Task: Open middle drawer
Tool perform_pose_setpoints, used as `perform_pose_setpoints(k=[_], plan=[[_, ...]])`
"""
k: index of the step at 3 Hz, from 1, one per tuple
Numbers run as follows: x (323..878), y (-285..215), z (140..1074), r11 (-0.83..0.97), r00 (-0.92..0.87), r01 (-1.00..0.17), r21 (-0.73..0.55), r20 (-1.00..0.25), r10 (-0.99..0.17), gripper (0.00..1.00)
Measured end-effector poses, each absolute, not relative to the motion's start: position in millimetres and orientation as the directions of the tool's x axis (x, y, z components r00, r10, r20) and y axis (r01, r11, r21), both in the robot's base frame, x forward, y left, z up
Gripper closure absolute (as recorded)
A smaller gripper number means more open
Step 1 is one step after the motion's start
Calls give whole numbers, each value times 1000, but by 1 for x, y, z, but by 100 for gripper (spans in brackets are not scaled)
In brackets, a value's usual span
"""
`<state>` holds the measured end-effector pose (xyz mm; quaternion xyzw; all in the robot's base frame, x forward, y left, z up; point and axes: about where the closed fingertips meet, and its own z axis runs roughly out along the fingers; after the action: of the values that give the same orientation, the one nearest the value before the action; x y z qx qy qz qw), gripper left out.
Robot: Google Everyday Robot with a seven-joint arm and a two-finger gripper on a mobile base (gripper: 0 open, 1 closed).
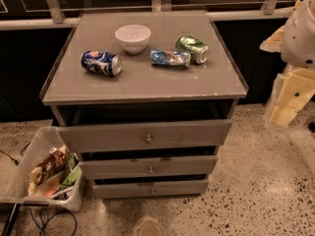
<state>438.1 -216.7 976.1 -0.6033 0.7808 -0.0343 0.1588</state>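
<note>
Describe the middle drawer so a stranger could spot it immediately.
Find the grey cabinet whose top carries a white bowl. Of its three stacked fronts, take the second, the middle drawer, with a small round knob. It is shorter than the top front above and taller than the slim bottom front; the tool hangs apart at the view's right edge.

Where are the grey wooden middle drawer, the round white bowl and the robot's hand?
Grey wooden middle drawer (113, 168), camera view: flat front panel.
Round white bowl (134, 45), camera view: outer wall.
Robot's hand (285, 107), camera view: cream casing, right of cabinet.
</note>
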Motion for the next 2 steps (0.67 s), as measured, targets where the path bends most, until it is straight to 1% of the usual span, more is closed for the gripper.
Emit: perform_pose_setpoints(k=[1, 2], plan=[[438, -216, 977, 270, -221, -931, -247, -208, -953, 0], [436, -214, 957, 281, -223, -936, -212, -260, -939, 0]])
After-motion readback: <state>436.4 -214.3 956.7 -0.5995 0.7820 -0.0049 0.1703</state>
